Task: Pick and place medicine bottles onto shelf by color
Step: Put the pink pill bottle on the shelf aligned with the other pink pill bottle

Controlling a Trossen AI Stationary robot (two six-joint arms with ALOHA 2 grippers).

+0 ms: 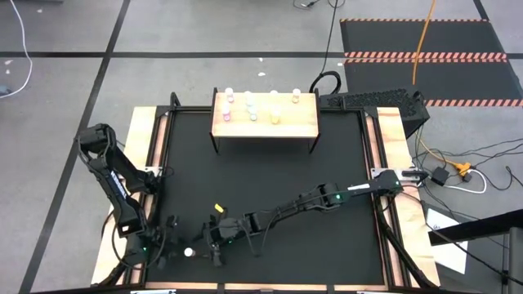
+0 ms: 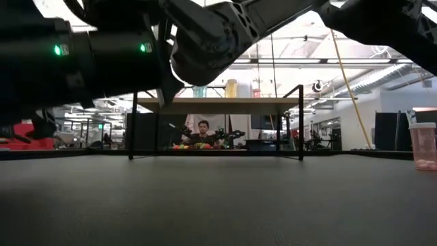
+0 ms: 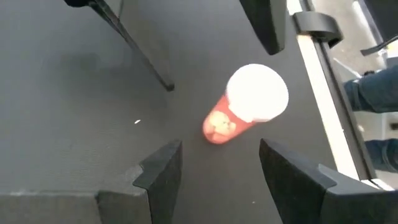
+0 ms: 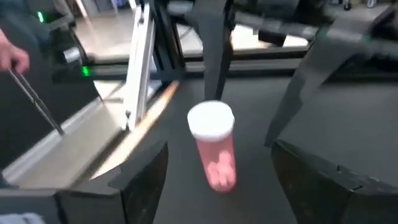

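Observation:
A pink medicine bottle (image 1: 189, 252) with a white cap stands upright on its base on the black mat near the table's front left. My right gripper (image 1: 209, 243) reaches in level from the right, open. In the right wrist view its fingers flank the bottle (image 4: 214, 152) with a gap on each side. My left gripper (image 1: 173, 245) slants down from the left, open, with the bottle (image 3: 245, 106) just ahead of its fingertips. The shelf (image 1: 265, 124) stands at the far middle with several bottles (image 1: 249, 104) on top.
The two grippers face each other closely around the bottle. Wooden side strips (image 1: 145, 155) border the mat. The shelf's black legs (image 2: 132, 126) show across the table. The pink bottle (image 2: 425, 145) stands at the right in the low view. A person's hand (image 4: 12, 57) shows beyond the table.

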